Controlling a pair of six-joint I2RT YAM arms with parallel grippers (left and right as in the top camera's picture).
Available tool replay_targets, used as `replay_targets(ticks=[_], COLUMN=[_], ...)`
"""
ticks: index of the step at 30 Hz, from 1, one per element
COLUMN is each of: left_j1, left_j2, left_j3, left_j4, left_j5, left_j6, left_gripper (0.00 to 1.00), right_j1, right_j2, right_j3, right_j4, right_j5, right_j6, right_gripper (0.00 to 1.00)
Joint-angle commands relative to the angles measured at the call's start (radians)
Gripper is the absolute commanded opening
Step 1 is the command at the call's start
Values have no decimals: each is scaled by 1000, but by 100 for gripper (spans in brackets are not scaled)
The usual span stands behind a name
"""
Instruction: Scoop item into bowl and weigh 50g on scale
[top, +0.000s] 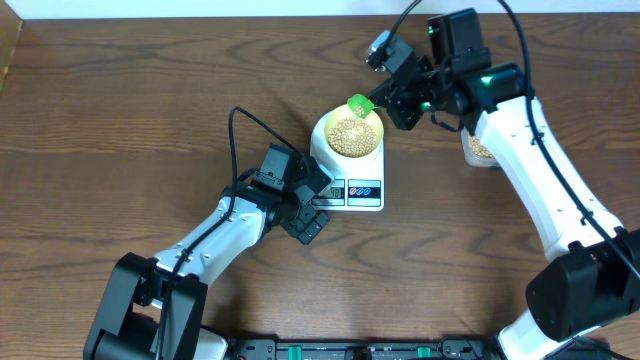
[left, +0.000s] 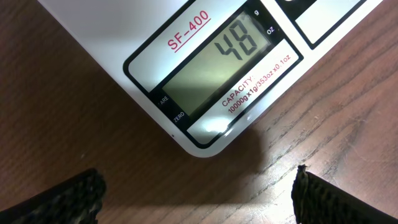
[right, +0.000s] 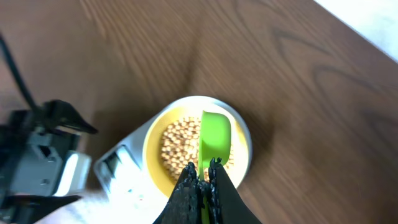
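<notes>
Left fingers (left: 68, 196): we see them wide apart, beside the scale (left: 112, 37).
Right fingers (right: 202, 182): clamped on green scoop (right: 215, 134) over bowl (right: 152, 146) of beans (right: 177, 146).

Dark brown wood-grain table (top: 120, 110), viewed from overhead, bounded by a pale strip along its far side. Directly on it, near the centre, lies the flat white scale (top: 352, 192), display panel toward the near edge and its rounded corner flat on the wood. Well apart to the right stands a container (top: 478, 152) with tan contents, only partly visible.
</notes>
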Motion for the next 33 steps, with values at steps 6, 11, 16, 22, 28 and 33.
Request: replay_targets(ticks=[6,11,16,22,28,33], left_j1=[3,3,3,3,3,3], left_j2=[13,13,13,13,13,13], left_j3=[-2,-2,-2,-2,-2,-2], left_j4=[-3,-3,-3,-3,-3,-3], left_j5=[-6,-6,-6,-6,-6,-6], left_j6=[13,13,13,13,13,13], left_gripper=[98,98,98,97,98,98], right_j1=[33,33,33,33,33,33], right_j2=[-19,-19,-19,-19,-19,-19], right_j3=[7,7,6,6,6,6], right_j4=[13,13,12,10,10,11], right_j5=[95,95,95,84,80,80], right_j6=[-46,-45,-45,-45,-45,-45], right_gripper=[1,1,1,1,1,1])
